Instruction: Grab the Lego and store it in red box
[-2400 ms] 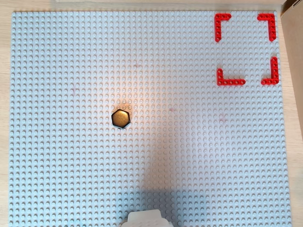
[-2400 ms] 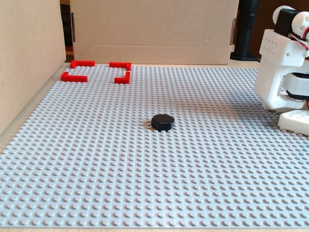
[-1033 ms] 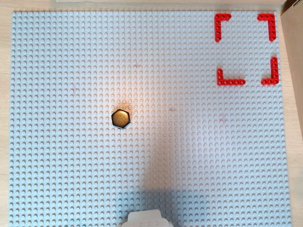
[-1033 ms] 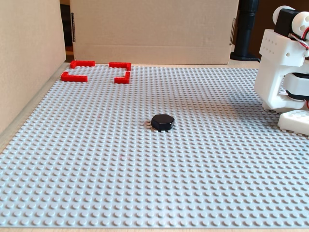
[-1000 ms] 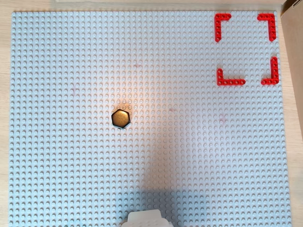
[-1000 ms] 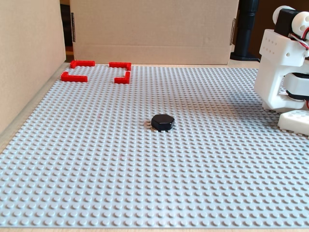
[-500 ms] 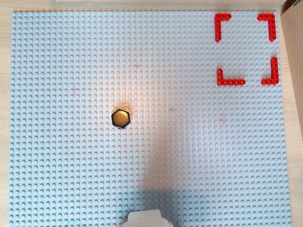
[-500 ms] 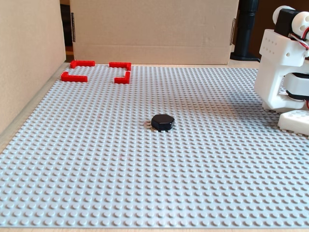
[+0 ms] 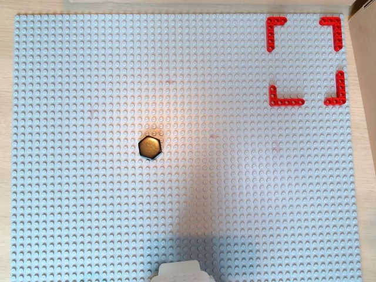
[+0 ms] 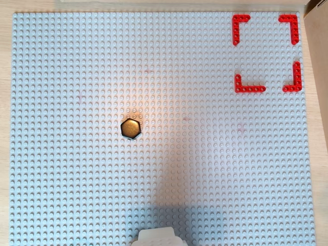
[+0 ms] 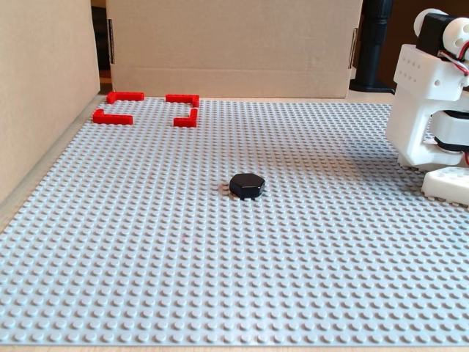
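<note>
The Lego, a small dark hexagon with a bronze sheen, lies flat on the grey studded baseplate point(image 9: 76, 223), left of centre in both overhead views point(image 9: 150, 147) point(image 10: 130, 128) and near the middle in the fixed view point(image 11: 246, 185). The red box, four red L-shaped corners with gaps, sits at the top right in both overhead views point(image 9: 275, 26) point(image 10: 240, 23) and at the far left in the fixed view point(image 11: 123, 96). It holds nothing. Only the white arm body shows, at the right edge of the fixed view point(image 11: 423, 110) and the bottom edge of both overhead views point(image 9: 179, 273) point(image 10: 156, 238). The gripper is out of view.
Cardboard walls stand along the back point(image 11: 234, 44) and left side point(image 11: 44, 88) of the plate in the fixed view, close to the red box. The arm casts a shadow on the plate's bottom middle in the overhead views point(image 9: 205, 235).
</note>
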